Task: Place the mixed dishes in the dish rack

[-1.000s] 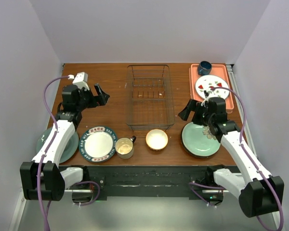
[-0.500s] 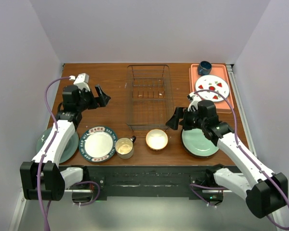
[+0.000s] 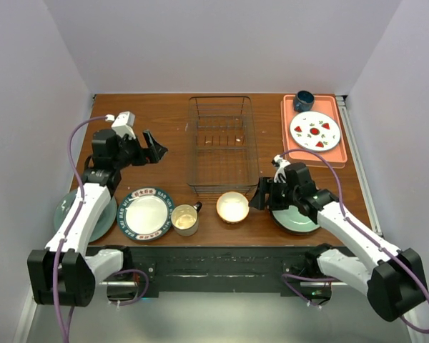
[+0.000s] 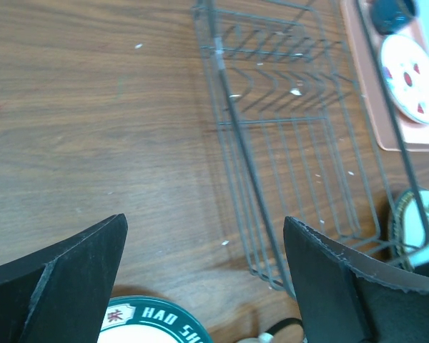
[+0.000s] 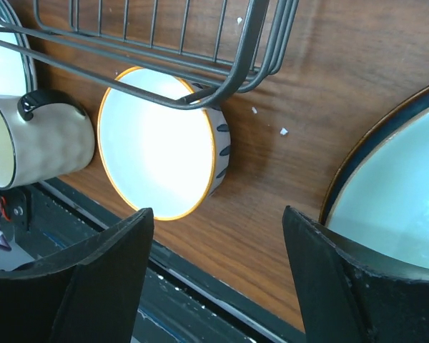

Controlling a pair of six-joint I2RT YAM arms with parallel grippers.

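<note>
The dark wire dish rack (image 3: pixel 222 146) stands mid-table and holds nothing. In front of it sit a small striped bowl (image 3: pixel 232 206), a cream mug (image 3: pixel 184 219) and a white plate with a dark-blue lettered rim (image 3: pixel 146 213). A pale green plate (image 3: pixel 297 212) lies at the right and another green plate (image 3: pixel 93 218) lies under the left arm. My right gripper (image 3: pixel 259 194) is open and empty, just right of the bowl (image 5: pixel 157 150) and low over the table. My left gripper (image 3: pixel 156 148) is open and empty, left of the rack (image 4: pixel 286 136) and above the rimmed plate (image 4: pixel 150 325).
A salmon tray (image 3: pixel 329 153) at the back right holds a white plate with red marks (image 3: pixel 314 130) and a dark blue cup (image 3: pixel 303 100). The rack's front corner (image 5: pixel 200 96) overhangs the bowl in the right wrist view. The table's front edge (image 5: pixel 200 286) lies just below.
My right gripper has moved left and down, from over the right green plate to beside the bowl. My left gripper has shifted slightly right.
</note>
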